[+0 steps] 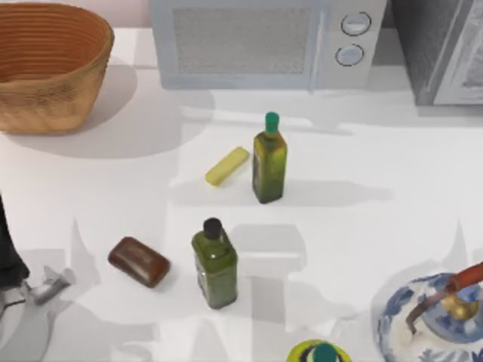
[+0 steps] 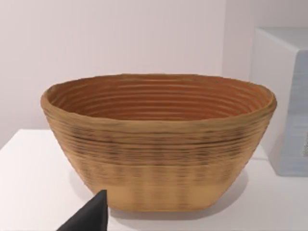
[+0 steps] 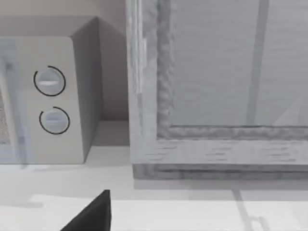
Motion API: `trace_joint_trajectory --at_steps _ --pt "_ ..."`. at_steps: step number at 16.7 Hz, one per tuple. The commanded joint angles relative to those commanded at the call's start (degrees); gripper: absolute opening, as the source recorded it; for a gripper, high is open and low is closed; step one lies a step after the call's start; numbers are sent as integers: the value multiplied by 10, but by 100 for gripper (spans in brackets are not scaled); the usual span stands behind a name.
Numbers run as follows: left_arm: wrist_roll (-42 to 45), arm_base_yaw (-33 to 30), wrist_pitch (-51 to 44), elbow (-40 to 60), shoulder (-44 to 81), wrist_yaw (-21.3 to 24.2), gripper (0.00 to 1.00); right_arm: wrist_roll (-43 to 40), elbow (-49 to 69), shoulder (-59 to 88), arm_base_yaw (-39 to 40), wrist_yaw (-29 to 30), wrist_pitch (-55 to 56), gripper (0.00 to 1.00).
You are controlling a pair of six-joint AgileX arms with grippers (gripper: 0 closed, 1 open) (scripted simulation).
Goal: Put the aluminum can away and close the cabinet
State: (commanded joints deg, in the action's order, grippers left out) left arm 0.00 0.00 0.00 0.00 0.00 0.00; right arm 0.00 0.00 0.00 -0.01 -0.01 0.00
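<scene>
Basket at the bench's 10 o'clock; left arm parked at 8. Cabinet, dark speckled grey, stands at 1 o'clock. The right wrist view adds its pale framed door beside the microwave. Either arm's grip: cannot tell.

Kitchen: microwave, oil bottles

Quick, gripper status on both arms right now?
Left gripper: low at the table's left edge, cannot be told.
Right gripper: facing the cabinet, cannot be told.
</scene>
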Motion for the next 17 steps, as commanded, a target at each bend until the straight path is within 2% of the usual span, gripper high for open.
trace_joint_trajectory --at_steps 3,6,10,17 --pt "0 0 0 0 0 0 100 -1 3 7 -3 -5 4 100" --pt "0 0 0 0 0 0 100 -6 28 45 -36 -57 50 100" --pt "0 0 0 0 0 0 100 -4 78 154 -121 -187 171 100" --pt "0 0 0 0 0 0 100 20 163 449 -330 -419 412 100"
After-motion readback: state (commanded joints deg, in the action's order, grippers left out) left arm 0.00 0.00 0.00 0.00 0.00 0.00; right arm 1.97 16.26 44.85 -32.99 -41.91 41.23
